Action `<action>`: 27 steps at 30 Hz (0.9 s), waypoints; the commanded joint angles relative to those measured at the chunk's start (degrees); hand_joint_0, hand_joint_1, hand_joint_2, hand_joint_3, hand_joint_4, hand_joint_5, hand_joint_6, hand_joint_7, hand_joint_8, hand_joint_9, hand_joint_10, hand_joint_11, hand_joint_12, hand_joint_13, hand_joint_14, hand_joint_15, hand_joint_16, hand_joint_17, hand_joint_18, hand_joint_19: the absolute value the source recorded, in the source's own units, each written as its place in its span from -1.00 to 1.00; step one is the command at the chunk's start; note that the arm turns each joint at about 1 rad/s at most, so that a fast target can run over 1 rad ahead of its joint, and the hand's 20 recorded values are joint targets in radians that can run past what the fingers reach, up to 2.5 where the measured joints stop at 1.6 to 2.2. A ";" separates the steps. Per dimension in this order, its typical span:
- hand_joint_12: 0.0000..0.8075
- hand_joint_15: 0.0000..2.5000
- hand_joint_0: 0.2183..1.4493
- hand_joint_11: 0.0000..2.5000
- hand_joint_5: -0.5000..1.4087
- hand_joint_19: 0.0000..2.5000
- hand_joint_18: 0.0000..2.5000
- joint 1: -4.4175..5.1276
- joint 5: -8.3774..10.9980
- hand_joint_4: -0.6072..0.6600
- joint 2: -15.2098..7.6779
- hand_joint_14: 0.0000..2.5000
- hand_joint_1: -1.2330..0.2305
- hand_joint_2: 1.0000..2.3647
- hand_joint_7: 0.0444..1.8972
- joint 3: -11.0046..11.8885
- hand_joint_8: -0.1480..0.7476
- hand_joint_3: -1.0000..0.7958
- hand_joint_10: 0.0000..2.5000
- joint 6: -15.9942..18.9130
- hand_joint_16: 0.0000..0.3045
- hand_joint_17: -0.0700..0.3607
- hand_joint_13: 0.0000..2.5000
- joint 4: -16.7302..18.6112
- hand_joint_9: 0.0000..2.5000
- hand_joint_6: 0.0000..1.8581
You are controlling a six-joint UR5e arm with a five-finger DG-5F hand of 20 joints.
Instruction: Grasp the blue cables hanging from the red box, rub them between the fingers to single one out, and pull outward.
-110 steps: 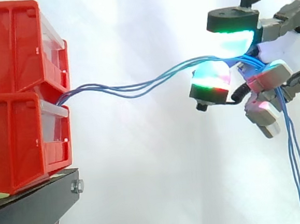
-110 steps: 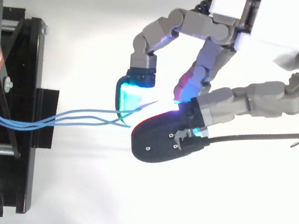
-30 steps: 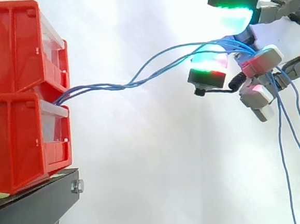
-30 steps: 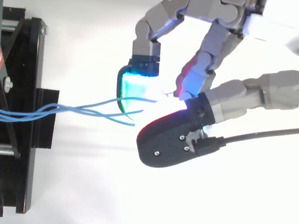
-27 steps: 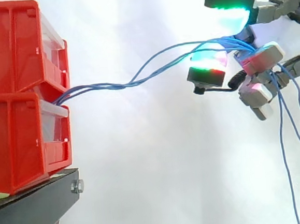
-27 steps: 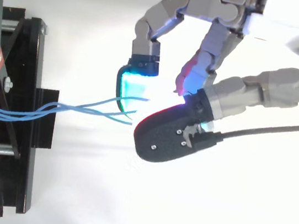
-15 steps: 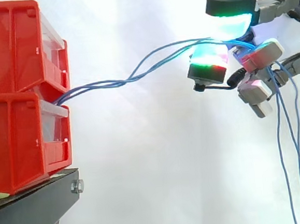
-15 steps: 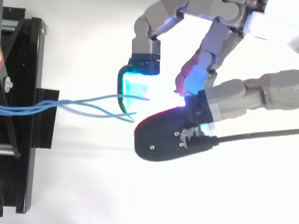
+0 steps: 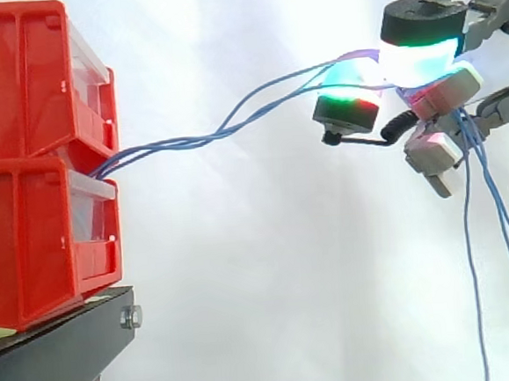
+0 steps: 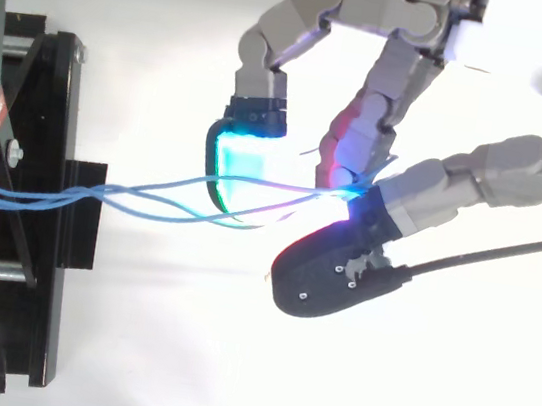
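Two red bins are stacked at the right edge of the black stand (image 9: 56, 356) in the side view, the upper bin (image 9: 16, 77) resting squarely on the lower bin (image 9: 25, 244), with the white curtain (image 9: 243, 271) behind. The blue cables (image 9: 198, 140) come out of the gap where the two bins meet, at their front edge. There they lie close together and loosely twisted, then rise and fan apart toward the upper right of the side view. From above they cross over the stand (image 10: 34, 129) and run out past its edge to the robot.

The hand (image 9: 445, 92) hangs well apart from the bins, high near the right edge of the side view. Its fingers are curled in around the cables. The strands pass between a cyan-white fingertip (image 9: 420, 58) above and a green-and-red glowing pad (image 9: 346, 102) below. In the top view they sweep across the face of the cyan pad (image 10: 242, 159) and converge where a finger and the thumb (image 10: 434, 196) meet. There seem to be three strands in the grip, though the glow makes it hard to tell whether each one is truly pinched.

Beyond the hand, the loose ends of the cables drop straight down along the right edge of the side view.
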 commanded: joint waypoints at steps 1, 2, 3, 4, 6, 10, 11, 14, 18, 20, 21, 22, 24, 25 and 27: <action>-0.21 -0.36 -0.40 -0.27 -0.63 -0.42 -0.33 0.00 -0.10 -0.01 0.00 -0.97 -0.54 -1.00 -0.01 0.28 -0.18 -0.44 -0.98 0.00 -0.70 -0.20 -0.16 -0.41 0.12 -0.04; -0.20 -0.35 -0.43 -0.27 -0.63 -0.43 -0.32 0.00 -0.10 0.00 0.00 -0.97 -0.52 -1.00 -0.03 0.37 -0.18 -0.44 -0.98 0.00 -0.70 -0.20 -0.16 -0.41 0.12 -0.04; -0.19 -0.36 -0.46 -0.27 -0.63 -0.43 -0.32 0.00 -0.18 0.01 0.00 -0.97 -0.51 -1.00 -0.02 0.54 -0.18 -0.44 -0.98 0.00 -0.69 -0.19 -0.16 -0.58 0.12 -0.05; -0.17 -0.35 -0.50 -0.27 -0.63 -0.44 -0.32 0.00 -0.18 0.02 0.00 -0.97 -0.48 -1.00 -0.01 0.63 -0.16 -0.44 -0.98 0.00 -0.68 -0.17 -0.16 -0.58 0.13 -0.05; -0.15 -0.37 -0.55 -0.27 -0.62 -0.44 -0.30 0.00 -0.18 0.04 0.00 -0.98 -0.42 -1.00 -0.03 0.63 -0.14 -0.44 -0.98 0.00 -0.67 -0.15 -0.15 -0.41 0.14 -0.06; -0.12 -0.36 -0.60 -0.28 -0.63 -0.44 -0.29 0.18 -0.18 0.06 0.00 -0.97 -0.36 -1.00 -0.05 0.63 -0.12 -0.44 -0.98 0.00 -0.65 -0.11 -0.14 -0.23 0.14 -0.08; -0.11 -0.36 -0.60 -0.28 -0.63 -0.44 -0.29 0.18 -0.18 0.07 0.00 -0.97 -0.34 -1.00 -0.06 0.54 -0.13 -0.44 -0.98 0.00 -0.65 -0.11 -0.14 -0.23 0.14 -0.08; -0.10 -0.37 -0.59 -0.29 -0.63 -0.45 -0.29 0.18 -0.18 0.06 0.00 -0.97 -0.18 -1.00 -0.06 0.63 -0.11 -0.44 -0.98 0.00 -0.65 -0.11 -0.13 -0.23 0.15 -0.08; -0.13 -0.36 -0.51 -0.28 -0.62 -0.43 -0.30 0.18 -0.18 0.06 0.00 -0.97 -0.08 -1.00 -0.06 0.63 -0.14 -0.44 -0.98 0.00 -0.66 -0.14 -0.13 -0.23 0.16 -0.10; -0.16 -0.35 -0.47 -0.27 -0.62 -0.43 -0.31 0.18 -0.18 0.04 0.00 -0.97 -0.12 -1.00 -0.04 0.63 -0.14 -0.43 -0.98 0.00 -0.67 -0.15 -0.13 -0.23 0.15 -0.10; -0.17 -0.35 -0.43 -0.26 -0.63 -0.42 -0.31 0.18 -0.18 0.03 0.00 -0.97 -0.16 -0.99 -0.01 0.63 -0.15 -0.36 -0.98 0.00 -0.68 -0.16 -0.13 -0.23 0.15 -0.10; -0.17 -0.35 -0.43 -0.26 -0.63 -0.42 -0.32 0.18 -0.18 0.03 0.00 -0.97 -0.18 -0.99 0.00 0.54 -0.15 -0.35 -0.98 0.00 -0.68 -0.16 -0.13 -0.23 0.15 -0.10; -0.18 -0.35 -0.41 -0.26 -0.63 -0.42 -0.31 0.18 -0.10 -0.02 0.00 -0.97 -0.26 -0.98 0.01 0.63 -0.15 -0.25 -0.98 0.00 -0.68 -0.17 -0.13 -0.23 0.15 -0.09; -0.18 -0.35 -0.41 -0.25 -0.63 -0.42 -0.31 0.18 -0.10 -0.01 0.00 -0.97 -0.26 -0.98 0.02 0.63 -0.15 -0.23 -0.98 0.00 -0.68 -0.17 -0.13 -0.32 0.15 -0.09; -0.19 -0.35 -0.41 -0.26 -0.63 -0.42 -0.31 0.18 -0.10 -0.02 0.00 -0.97 -0.31 -0.98 0.03 0.63 -0.15 -0.19 -0.98 0.00 -0.68 -0.17 -0.14 -0.32 0.14 -0.09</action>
